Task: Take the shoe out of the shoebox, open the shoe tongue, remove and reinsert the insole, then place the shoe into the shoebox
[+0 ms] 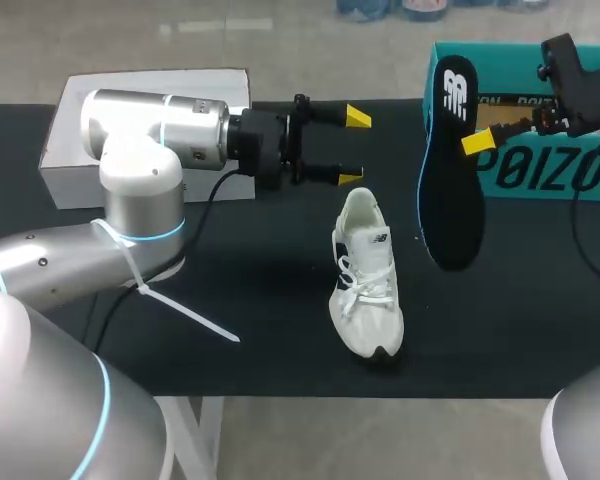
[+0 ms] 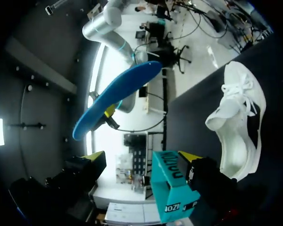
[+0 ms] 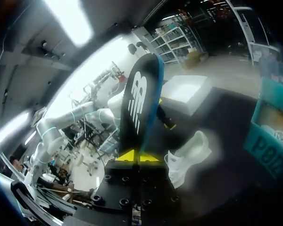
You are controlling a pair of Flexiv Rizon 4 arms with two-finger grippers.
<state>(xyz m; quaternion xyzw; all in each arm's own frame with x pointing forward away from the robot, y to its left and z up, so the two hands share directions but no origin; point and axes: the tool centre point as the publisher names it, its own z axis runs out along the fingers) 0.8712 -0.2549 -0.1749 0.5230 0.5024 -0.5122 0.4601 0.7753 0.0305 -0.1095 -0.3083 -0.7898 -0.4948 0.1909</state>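
Observation:
A white shoe (image 1: 366, 274) lies on the black table, also visible as the shoe (image 2: 238, 127) and the shoe (image 3: 187, 156). My right gripper (image 1: 480, 141) is shut on a black insole (image 1: 450, 165) with a blue edge, holding it in the air to the right of the shoe, in front of the teal shoebox (image 1: 550, 160). From the wrist, the insole (image 3: 139, 106) rises out of the closed yellow tips of the right gripper (image 3: 138, 156). My left gripper (image 1: 353, 147) is open and empty, above and behind the shoe's heel. Ahead of the left gripper (image 2: 141, 157) are the insole (image 2: 118, 96) and the shoebox (image 2: 172, 188).
A white box lid (image 1: 75, 135) sits at the back left of the table, behind my left arm. The teal shoebox stands at the back right edge. A white cable tie (image 1: 180, 305) sticks out from the left arm over the table.

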